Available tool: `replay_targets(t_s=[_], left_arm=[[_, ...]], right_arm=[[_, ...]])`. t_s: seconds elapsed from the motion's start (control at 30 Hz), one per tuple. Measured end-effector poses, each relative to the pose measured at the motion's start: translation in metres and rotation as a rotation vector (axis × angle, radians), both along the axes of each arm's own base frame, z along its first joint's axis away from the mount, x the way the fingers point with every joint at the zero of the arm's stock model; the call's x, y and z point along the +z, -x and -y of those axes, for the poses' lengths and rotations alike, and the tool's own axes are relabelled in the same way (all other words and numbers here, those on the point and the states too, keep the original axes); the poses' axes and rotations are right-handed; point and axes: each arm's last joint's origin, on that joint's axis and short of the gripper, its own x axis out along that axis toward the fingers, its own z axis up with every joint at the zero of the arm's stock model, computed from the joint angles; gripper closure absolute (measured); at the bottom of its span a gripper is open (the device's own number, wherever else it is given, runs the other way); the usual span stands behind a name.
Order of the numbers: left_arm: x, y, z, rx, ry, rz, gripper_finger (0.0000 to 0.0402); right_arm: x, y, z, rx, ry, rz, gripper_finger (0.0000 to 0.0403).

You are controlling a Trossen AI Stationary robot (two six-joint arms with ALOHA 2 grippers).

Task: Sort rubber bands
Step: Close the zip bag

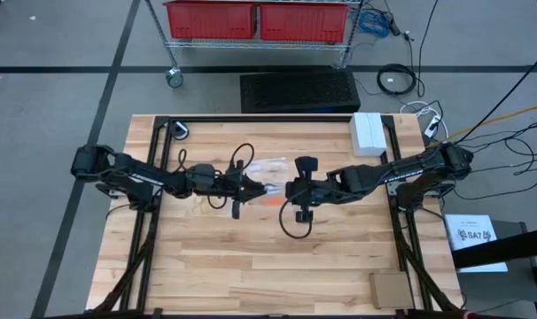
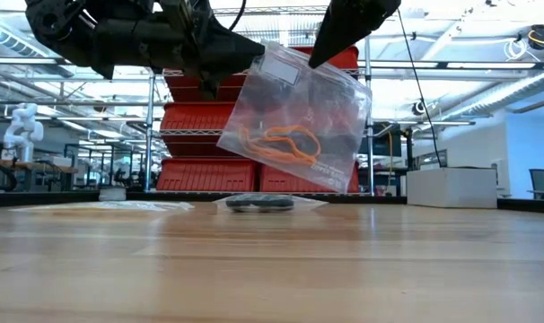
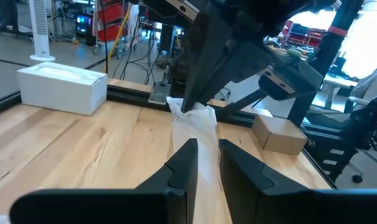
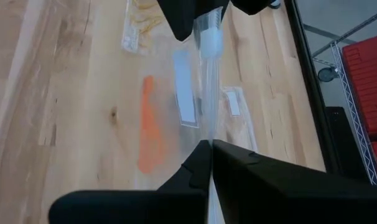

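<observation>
A wooden table (image 1: 277, 257) is standing before a wire rack of red bins (image 2: 254, 170); above its middle a clear plastic bag (image 2: 294, 117) is hanging, holding the orange rubber bands (image 2: 281, 142). The right gripper (image 4: 208, 144) is pinching one top corner of the bag, fingers fully closed on the film. The left gripper (image 3: 207, 162) is straddling the opposite top edge, fingers standing close on either side of the film; whether they are already gripping cannot be told. To do this step well, the left fingers should be biting only one layer of the mouth, so that pulling apart opens the bag rather than tilting it and spilling the bands.

The low view is showing black rubber bands (image 2: 258, 203) lying on the table beneath the bag. The right wrist view is showing pale yellow rubber bands (image 4: 145, 22) in another bag (image 4: 142, 28), flat on the table beyond the hanging one.
</observation>
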Motion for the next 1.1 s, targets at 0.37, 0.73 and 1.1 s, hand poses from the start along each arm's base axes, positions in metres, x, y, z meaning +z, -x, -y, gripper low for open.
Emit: replay_targets(t_s=[0.37,0.73,1.1], left_arm=[[0.0074,-0.0036,0.0066,-0.039,-0.006,0.024,0.0327],[0.0072,-0.0071,0.0070,-0.014,-0.037,-0.030,0.0362],[0.0072,-0.0071,0.0069,-0.011,-0.066,-0.029,0.0398]], right_arm=[[0.0000,0.0000,0.0000,0.008,0.007,-0.003,0.0403],[0.0000,-0.0002,-0.0004,0.013,0.010,-0.003,0.0403],[0.0001,-0.0015,-0.0035,0.025,-0.122,0.018,0.0396]])
